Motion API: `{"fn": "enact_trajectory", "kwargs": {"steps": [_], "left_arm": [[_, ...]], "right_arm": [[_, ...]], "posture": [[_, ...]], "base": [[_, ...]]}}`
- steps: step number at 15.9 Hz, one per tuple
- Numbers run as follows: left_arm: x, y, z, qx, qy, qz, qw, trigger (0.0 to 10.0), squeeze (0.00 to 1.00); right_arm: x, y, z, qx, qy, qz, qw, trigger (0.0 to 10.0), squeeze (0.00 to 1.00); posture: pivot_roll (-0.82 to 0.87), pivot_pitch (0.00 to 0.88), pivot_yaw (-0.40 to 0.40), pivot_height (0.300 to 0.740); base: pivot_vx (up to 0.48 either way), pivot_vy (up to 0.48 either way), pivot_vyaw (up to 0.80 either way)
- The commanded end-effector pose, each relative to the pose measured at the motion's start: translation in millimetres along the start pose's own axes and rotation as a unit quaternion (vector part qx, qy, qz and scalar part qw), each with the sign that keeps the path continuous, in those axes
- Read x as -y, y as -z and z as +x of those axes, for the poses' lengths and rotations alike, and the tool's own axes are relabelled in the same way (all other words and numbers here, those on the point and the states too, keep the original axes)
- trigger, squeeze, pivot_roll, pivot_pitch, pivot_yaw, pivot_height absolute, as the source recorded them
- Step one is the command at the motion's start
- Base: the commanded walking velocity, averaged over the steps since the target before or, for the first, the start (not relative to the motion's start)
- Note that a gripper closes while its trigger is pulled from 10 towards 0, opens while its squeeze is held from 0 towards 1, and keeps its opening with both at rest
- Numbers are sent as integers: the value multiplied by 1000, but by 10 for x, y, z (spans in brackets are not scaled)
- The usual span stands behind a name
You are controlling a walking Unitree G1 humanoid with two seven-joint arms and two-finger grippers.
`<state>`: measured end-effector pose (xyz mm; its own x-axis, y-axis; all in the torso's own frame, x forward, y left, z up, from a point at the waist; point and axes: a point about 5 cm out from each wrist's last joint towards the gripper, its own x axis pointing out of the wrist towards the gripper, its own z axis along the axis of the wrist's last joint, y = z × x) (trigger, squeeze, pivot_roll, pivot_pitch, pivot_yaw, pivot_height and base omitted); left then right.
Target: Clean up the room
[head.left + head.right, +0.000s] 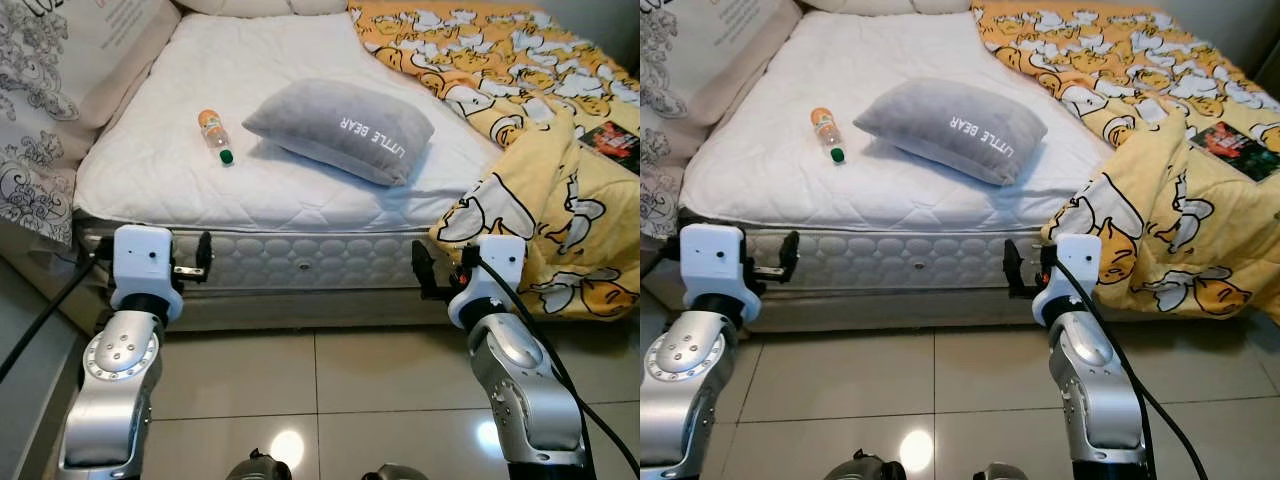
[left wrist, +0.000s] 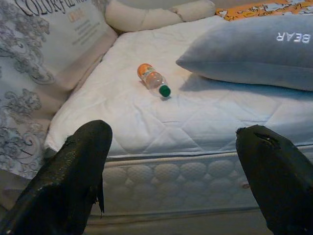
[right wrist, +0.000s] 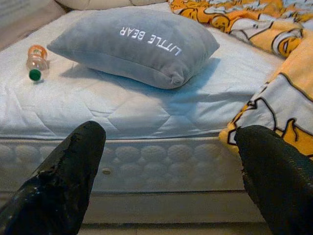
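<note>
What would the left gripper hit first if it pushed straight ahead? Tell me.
Probably the quilted side of the mattress: the left gripper, fingers open, points at the bed's edge. The bottle lies higher, farther back on top.

A bedroom in a home, seen from the foot of the bed. Bare white quilted mattress (image 1: 250,190) on a low base, with a grey cushion (image 1: 340,130) (lettered "LITTLE BEAR") lying on top. Yellow duvet (image 1: 530,150) printed with cartoon ducks, crumpled and spilling over the mattress edge on the right. Patterned bedding pack (image 1: 50,90) propped at the left side. Pale pillows (image 2: 156,12) at the head end. Glossy beige floor tiles (image 1: 320,400) below.
</note>
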<state>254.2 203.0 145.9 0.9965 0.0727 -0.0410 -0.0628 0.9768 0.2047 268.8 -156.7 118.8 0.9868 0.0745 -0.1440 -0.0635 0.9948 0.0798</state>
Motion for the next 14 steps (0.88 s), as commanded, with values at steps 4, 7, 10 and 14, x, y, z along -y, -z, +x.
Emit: {"fn": "enact_trajectory", "kwargs": {"steps": [4,7,10,14], "left_arm": [[2,-41,43,4,-5,1,1000,10000,639],[3,-25,40,1,-3,6,1000,10000,655],[53,-27,45,3,13,9,1000,10000,667],[71,12,34,-2,14,3,1000,10000,722]], "right_arm": [[-10,-61,69,9,-12,-34,999,10000,0],[-14,-69,104,10,-10,-37,999,10000,0],[14,-92,141,14,-2,-32,999,10000,0],[17,-68,157,9,-10,-41,999,10000,0]], "posture": [[-84,56,-5,740],[-82,50,-5,740],[-80,38,-9,740],[-83,22,-16,740]], "base": [[338,0,600],[354,0,267],[350,0,0],[345,0,0]]}}
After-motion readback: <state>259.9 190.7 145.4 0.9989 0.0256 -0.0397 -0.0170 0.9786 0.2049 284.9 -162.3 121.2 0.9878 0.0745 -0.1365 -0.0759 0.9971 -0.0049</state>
